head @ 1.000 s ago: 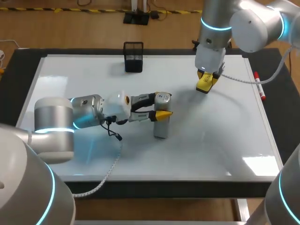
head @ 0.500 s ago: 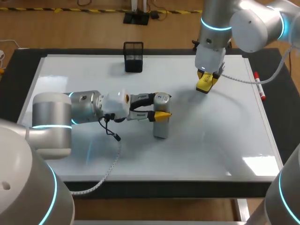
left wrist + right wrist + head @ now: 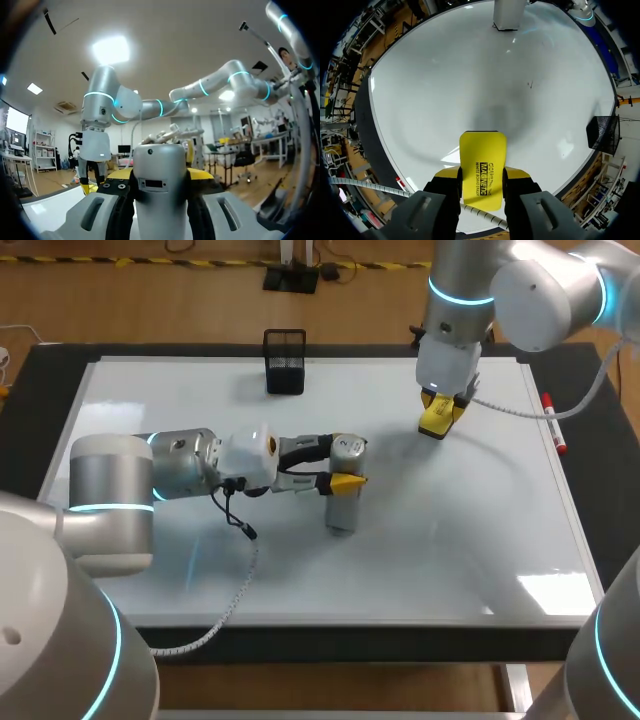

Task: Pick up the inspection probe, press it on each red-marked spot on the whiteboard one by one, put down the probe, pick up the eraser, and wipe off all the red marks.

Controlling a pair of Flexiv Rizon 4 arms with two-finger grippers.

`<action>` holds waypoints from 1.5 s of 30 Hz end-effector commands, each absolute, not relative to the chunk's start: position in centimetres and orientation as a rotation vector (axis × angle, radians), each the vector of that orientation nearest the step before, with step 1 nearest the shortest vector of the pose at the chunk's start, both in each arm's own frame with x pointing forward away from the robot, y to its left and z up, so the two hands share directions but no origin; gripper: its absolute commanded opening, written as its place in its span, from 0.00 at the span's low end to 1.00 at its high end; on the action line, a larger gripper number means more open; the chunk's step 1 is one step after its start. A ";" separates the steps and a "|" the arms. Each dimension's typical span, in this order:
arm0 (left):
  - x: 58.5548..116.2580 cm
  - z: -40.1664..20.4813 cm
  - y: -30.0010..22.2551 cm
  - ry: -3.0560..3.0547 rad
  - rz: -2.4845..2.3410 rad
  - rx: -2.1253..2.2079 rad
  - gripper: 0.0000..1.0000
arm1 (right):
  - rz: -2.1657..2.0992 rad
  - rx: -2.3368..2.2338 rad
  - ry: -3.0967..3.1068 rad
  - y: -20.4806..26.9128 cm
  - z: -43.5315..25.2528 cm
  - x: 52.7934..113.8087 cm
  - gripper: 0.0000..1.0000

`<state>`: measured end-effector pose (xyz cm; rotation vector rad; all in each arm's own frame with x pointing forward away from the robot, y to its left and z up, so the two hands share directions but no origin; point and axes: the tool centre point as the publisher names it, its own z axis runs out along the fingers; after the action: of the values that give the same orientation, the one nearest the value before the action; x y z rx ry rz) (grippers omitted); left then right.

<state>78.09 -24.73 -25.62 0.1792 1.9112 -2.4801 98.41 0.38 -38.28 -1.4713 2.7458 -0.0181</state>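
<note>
Grey probe [image 3: 343,502] upright at whiteboard [image 3: 450,540] centre, clamped in left hand [image 3: 343,465]; yellow eraser [image 3: 437,418] clamped in right hand [image 3: 440,405], 2 o'clock of probe. Best: seat probe squarely, release slowly, keep eraser flat.

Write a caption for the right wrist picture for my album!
Jaws shut on the yellow eraser, whiteboard spread out ahead.

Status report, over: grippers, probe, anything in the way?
Left gripper jaws shut on probe, upright, middle of whiteboard. Right gripper jaws shut on eraser, above whiteboard. One small mark visible. Mesh holder, marker off at edges.
</note>
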 end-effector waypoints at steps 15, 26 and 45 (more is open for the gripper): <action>80.8 -19.8 -17.3 1.825 -2.426 0.077 0.00 | -0.022 -1.474 2.745 0.3 -38.2 98.4 0.00; 83.9 -18.1 -10.1 1.747 -2.347 -0.020 0.00 | -0.022 -1.474 2.745 0.3 -38.2 98.4 0.00; 85.8 -18.4 -0.1 1.642 -2.223 -0.174 0.00 | -0.022 -1.474 2.745 0.3 -38.2 98.4 0.00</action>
<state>86.63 -0.78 -18.64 -0.1623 1.6360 -2.2395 98.41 0.38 -38.28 -1.4714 2.7456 -0.0181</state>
